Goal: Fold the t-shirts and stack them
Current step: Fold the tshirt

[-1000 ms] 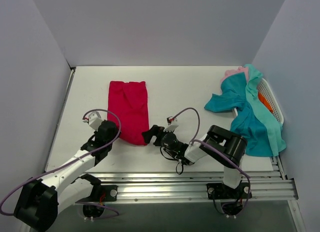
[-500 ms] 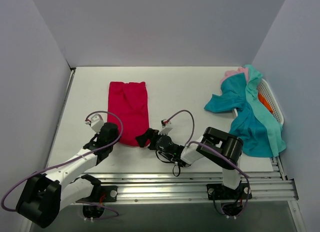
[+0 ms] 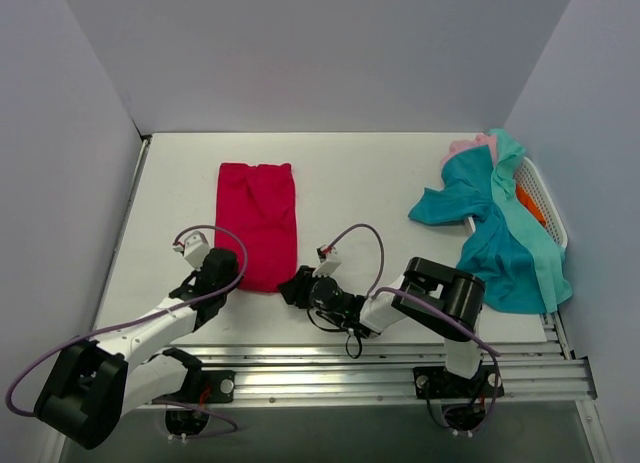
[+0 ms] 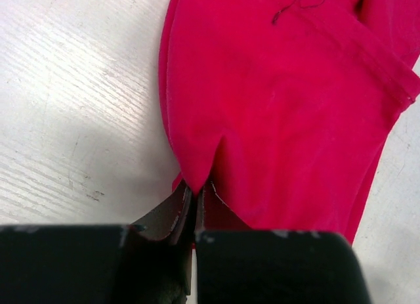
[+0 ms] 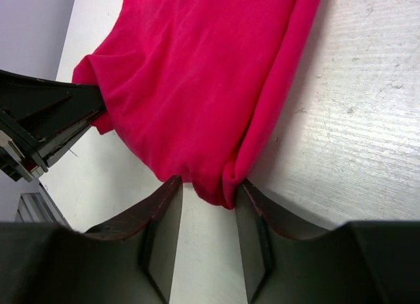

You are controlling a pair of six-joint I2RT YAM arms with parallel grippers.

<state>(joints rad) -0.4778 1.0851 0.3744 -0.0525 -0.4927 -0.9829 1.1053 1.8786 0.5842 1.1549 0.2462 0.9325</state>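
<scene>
A crimson red t-shirt [image 3: 258,218] lies as a long narrow strip on the left half of the table, running from far to near. My left gripper [image 3: 236,281] is shut on its near left corner, and the cloth [image 4: 282,87] puckers into the pinched fingertips [image 4: 195,195]. My right gripper [image 3: 292,285] is at the near right corner. Its jaws stand partly apart, with the folded corner of the cloth [image 5: 197,74] bunched between the tips [image 5: 207,186]. Teal t-shirts [image 3: 500,233] and a pale pink one [image 3: 470,143] are heaped at the far right.
A white slotted basket [image 3: 545,203] stands against the right wall, half covered by the teal heap, with something orange inside. Grey walls close in the table on three sides. A metal rail [image 3: 400,368] runs along the near edge. The left gripper's fingers [image 5: 59,113] show in the right wrist view.
The right gripper slid left to the shirt's near right corner and its jaws narrowed around the cloth. The left gripper shifted slightly nearer, still pinching its corner.
</scene>
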